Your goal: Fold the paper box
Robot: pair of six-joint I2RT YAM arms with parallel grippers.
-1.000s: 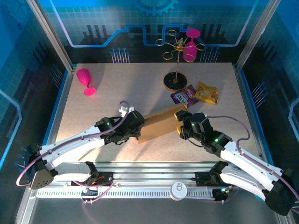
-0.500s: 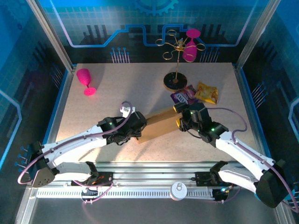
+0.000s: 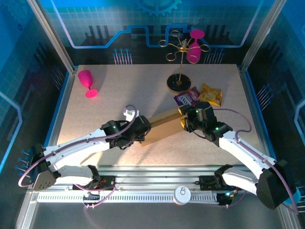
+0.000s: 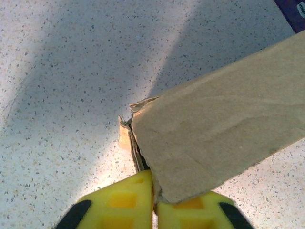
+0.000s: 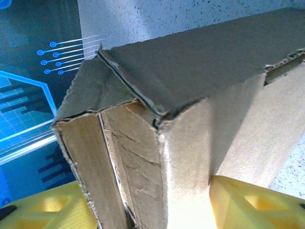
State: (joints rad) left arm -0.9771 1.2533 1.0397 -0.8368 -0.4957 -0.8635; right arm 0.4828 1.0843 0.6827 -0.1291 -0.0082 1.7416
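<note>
Your paper box [image 3: 164, 125] is a long plain brown carton (end flaps creased, ragged) held slantwise above the table [image 3: 119, 90].

1. The left arm [image 3: 81, 143] lay low, stretched from its near-left base toward the middle of the table.
2. The left gripper [image 3: 138, 132] had its yellow fingers [image 4: 119, 205] pinched almost together on a corner of the paper box [image 3: 164, 126].
3. The right arm [image 3: 243, 149] reached up and leftward from its near-right base.
4. The right gripper [image 3: 187, 119] clamped the box's other end, one yellow finger [image 5: 248, 202] on each side.
</note>
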